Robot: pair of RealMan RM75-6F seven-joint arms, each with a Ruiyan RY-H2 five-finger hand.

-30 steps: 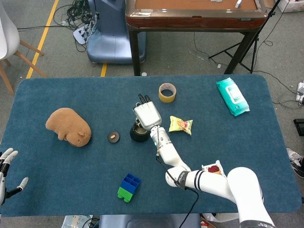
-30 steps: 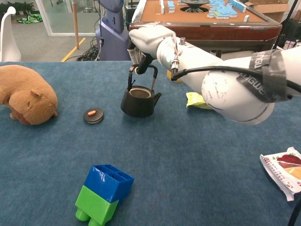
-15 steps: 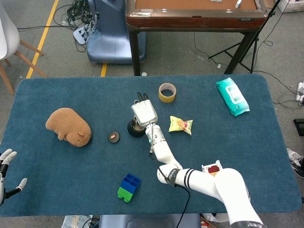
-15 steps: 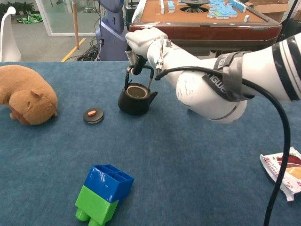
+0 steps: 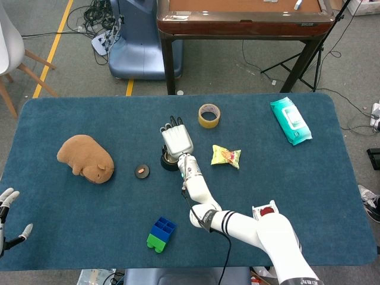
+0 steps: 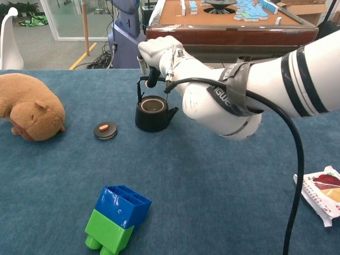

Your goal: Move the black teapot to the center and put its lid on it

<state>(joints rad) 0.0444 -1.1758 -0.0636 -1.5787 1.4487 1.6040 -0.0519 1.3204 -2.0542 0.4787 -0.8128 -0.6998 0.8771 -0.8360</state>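
Both views catch the squat black iron teapot (image 6: 153,112) mid-table, mouth open, arched handle gripped by the white right hand (image 6: 155,53) — only chest view shows the fingers curled round it. Round black lid (image 6: 105,130) just left, apart. Left hand (image 5: 7,209) spread, holding nothing, at near-left edge — head view only.

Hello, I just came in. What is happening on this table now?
The robot's right hand grips the handle of the black teapot, which looks to be resting on the blue table near its middle. The pot is open; its lid lies apart, between the pot and a plush toy. The left hand is open and idle at the table's edge.
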